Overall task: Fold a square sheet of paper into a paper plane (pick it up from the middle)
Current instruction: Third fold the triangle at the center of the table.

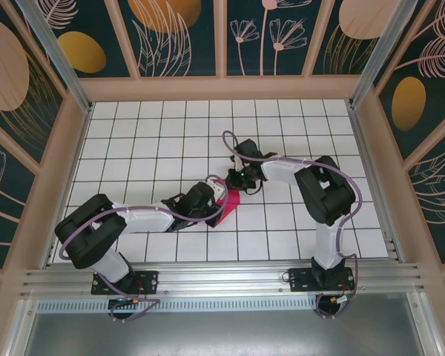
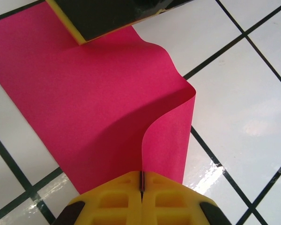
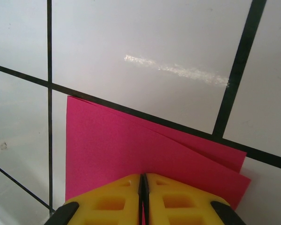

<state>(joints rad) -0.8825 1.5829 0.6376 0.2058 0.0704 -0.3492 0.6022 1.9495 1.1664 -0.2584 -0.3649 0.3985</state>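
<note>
The left jaws were pressed fully together, their yellow ribbed fingertips [image 2: 117, 199] pinching one edge of the thin, magenta-pink square sheet of paper [image 2: 84, 108]. From that pinch the sheet rose and rolled over in a soft S-curve before lying flat again. The right jaws were closed to a hairline seam and, as far as I could tell from the wrist view, clamped on the opposite end of the sheet [image 3: 131, 154]. One black, yellow-edged finger [image 2: 107, 16] of that pair sat on the far corner.

In the overhead view the sheet [image 1: 230, 202] lay mid-counter, between the two arms' tips and smaller than a full square. At the right jaws I saw two layers with slightly offset edges, so I judged one fold was in place. There was no pointed nose, no centre crease and no wings, so most of the paper plane was yet to be made.

The paper looked matte, plain and limp enough to bend without creasing. The white counter [image 1: 170, 148] was glossy, ruled into square tiles by dark lines, and it threw back glare beside the sheet.
</note>
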